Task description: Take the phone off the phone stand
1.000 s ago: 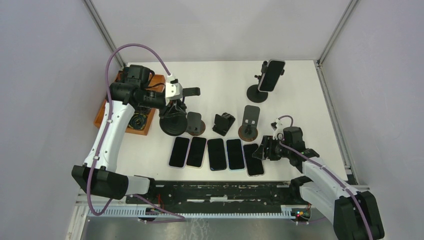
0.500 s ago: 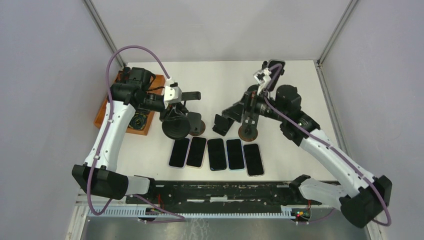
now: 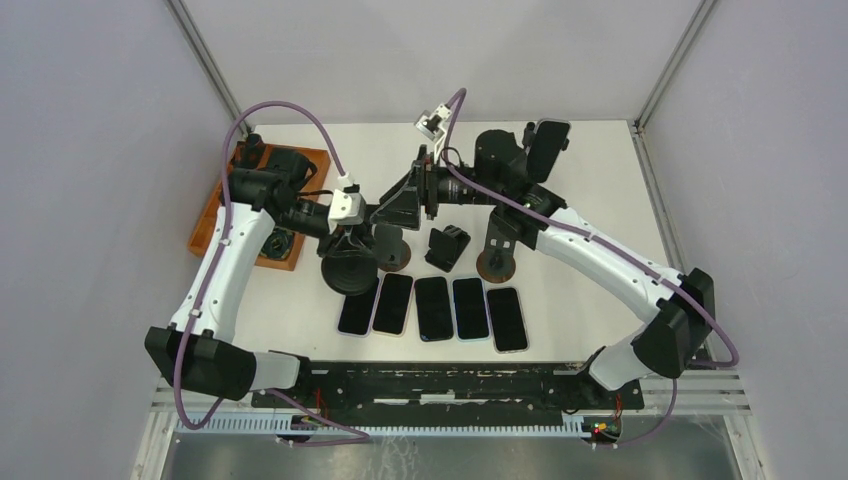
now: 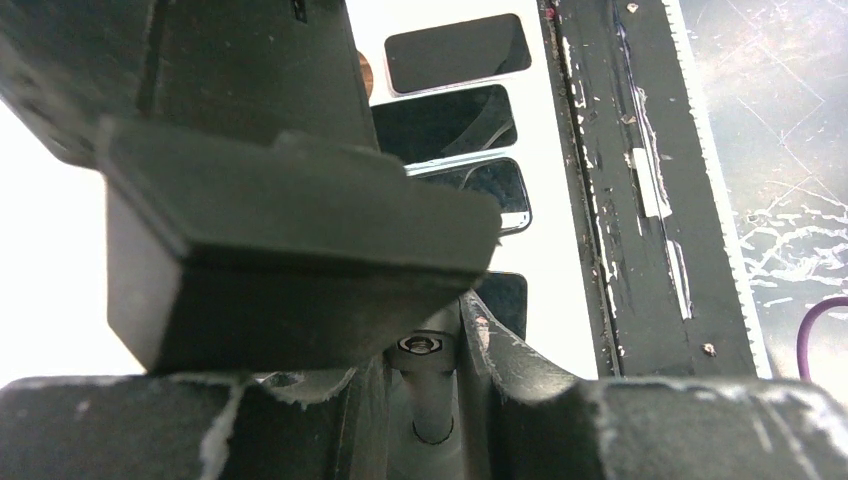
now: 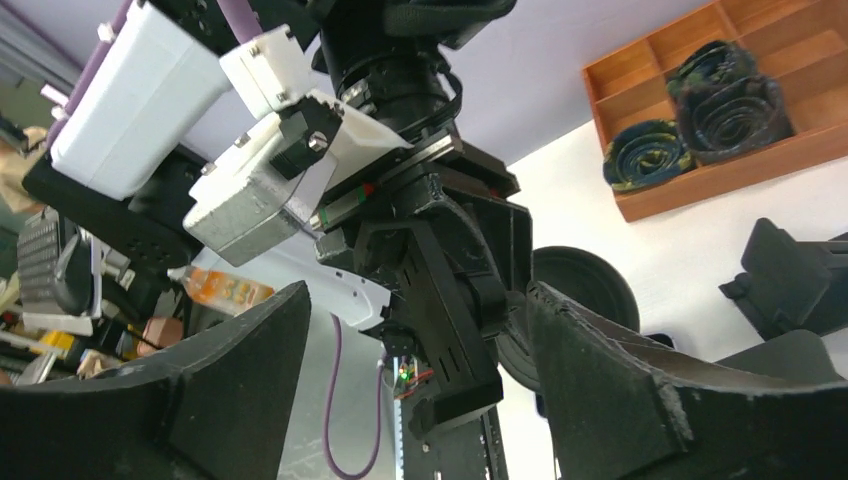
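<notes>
The phone [image 3: 548,148] sits upright in its phone stand [image 3: 527,131] at the far right of the worktop [image 3: 600,200], with the right arm crossing in front of it (the stand's base is hidden behind that arm). The right pincer [image 3: 396,206] reaches leftward to the middle of the worktop, well apart from the phone; its fingers [image 5: 620,400] are spread wide with nothing between them, and its wrist view looks straight at the body of the left arm. The left pincer [image 3: 352,238] is closed on the thin stem of a round-based stand [image 3: 350,268], whose black clamp block fills the upper part of the left wrist view. Just right of that stand are three smaller empty stands [image 3: 447,247]. A row of five phones [image 3: 435,308] lies flat at the near centre. A wooden tray [image 3: 310,160] rests at the far left.
</notes>
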